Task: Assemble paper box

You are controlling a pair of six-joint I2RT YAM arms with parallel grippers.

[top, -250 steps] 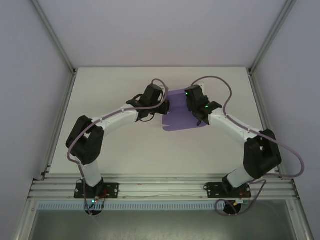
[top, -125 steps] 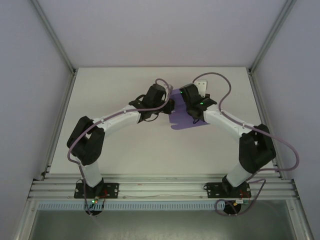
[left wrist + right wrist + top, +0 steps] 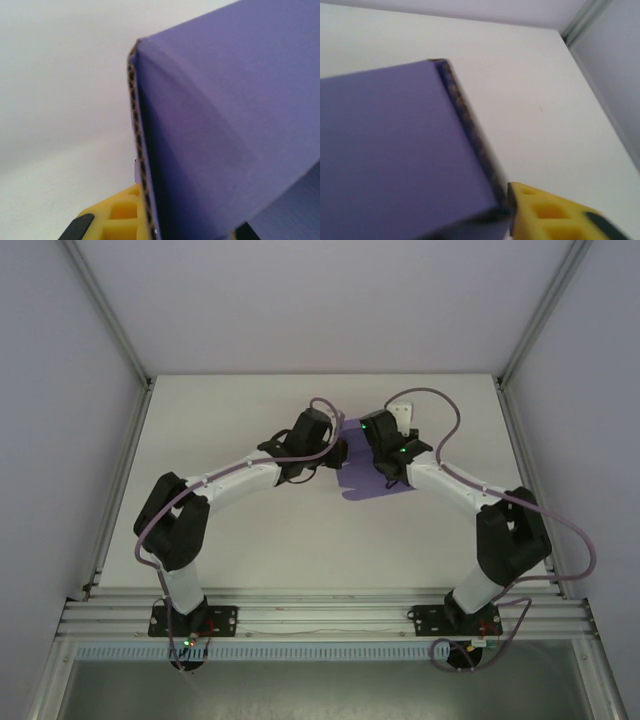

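The paper box (image 3: 367,482) is a purple corrugated card lying at the middle back of the white table (image 3: 250,530), partly folded up between the two arms. My left gripper (image 3: 338,452) is shut on a raised panel: in the left wrist view the card's cut edge (image 3: 136,150) runs down beside my yellow finger (image 3: 120,215). My right gripper (image 3: 368,446) is at the card's far part. In the right wrist view a purple panel (image 3: 395,150) rises close to the lens, and its corner touches one yellow finger (image 3: 550,215). The other finger is hidden behind the panel.
Pale walls and metal posts (image 3: 110,330) close in the table on three sides. An aluminium rail (image 3: 320,615) with both arm bases runs along the near edge. Bare tabletop lies left, right and in front of the card.
My right wrist has turned a little, nearly in place. The card shows less flat area than a second ago. The left arm has shifted slightly right.
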